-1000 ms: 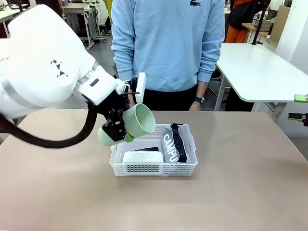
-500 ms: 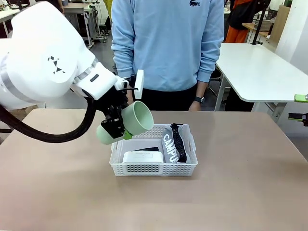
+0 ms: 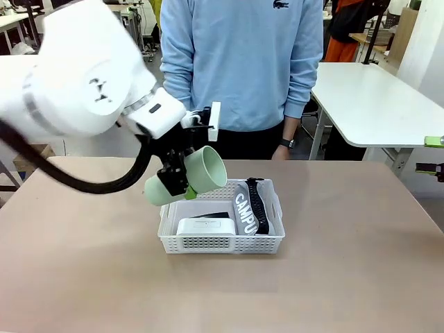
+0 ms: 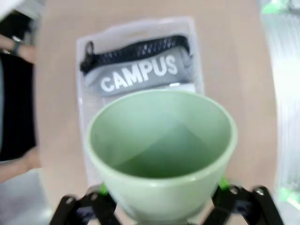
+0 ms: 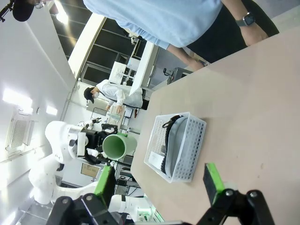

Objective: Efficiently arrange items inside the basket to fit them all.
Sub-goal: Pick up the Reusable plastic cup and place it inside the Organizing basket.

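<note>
- Nearest, the right gripper (image 5: 159, 187) has its green-padded fingers spread wide with nothing between them; the basket (image 5: 190, 150) lies well beyond it on the table (image 5: 243, 117).
- Next, in the front view, the basket (image 3: 222, 243) sits on the table (image 3: 347, 277), and everything else is placed from it.
- Inside it, against the near wall, lies the white box (image 3: 205, 227).
- Just behind the box, a dark sliver shows that may be the stapler (image 3: 216, 216); it is too hidden to tell.
- Along the basket's right side the pouch (image 3: 248, 207) stands tilted on edge, its "CAMPUS" lettering facing the box.
- Above the basket's far left corner, clear of its rim, the left gripper (image 3: 179, 182) is clamped on the cup (image 3: 195, 173), which is tipped on its side.
- Beyond the basket's far wall stands a person (image 3: 243, 69) in a light blue sweatshirt, at the table's far edge.
</note>
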Robot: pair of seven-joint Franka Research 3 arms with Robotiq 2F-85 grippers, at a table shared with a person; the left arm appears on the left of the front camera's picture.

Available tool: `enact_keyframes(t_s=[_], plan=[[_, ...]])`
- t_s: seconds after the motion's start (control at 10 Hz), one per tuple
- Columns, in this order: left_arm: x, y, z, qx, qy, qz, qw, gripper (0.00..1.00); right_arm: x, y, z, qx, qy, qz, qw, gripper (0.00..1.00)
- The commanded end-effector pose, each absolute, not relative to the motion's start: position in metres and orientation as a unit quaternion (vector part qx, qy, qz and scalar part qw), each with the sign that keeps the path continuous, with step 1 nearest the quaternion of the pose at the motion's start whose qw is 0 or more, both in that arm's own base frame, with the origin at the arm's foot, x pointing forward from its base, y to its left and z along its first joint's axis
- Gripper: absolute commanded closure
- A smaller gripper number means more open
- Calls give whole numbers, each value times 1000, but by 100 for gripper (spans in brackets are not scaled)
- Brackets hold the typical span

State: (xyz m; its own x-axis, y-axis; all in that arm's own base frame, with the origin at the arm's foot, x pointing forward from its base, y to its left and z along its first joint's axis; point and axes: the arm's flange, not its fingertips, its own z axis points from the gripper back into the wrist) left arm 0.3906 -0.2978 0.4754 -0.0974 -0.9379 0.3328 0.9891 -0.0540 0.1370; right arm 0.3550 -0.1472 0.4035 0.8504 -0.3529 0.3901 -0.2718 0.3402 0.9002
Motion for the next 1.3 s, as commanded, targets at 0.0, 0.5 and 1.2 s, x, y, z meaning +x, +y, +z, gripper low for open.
enact_keyframes(t_s=[0.0,0.5,1.2], plan=[[434,-328,481,-75,-97,-721,682,11,352,-148,404,574,-275,-17,771,0],[460,-344,433,-32,-84,-689,719,11,352,-148,404,574,-275,-17,771,0],[472,-383,377,32,-37,-679,733,11,352,-148,404,574,-275,-17,771,0]])
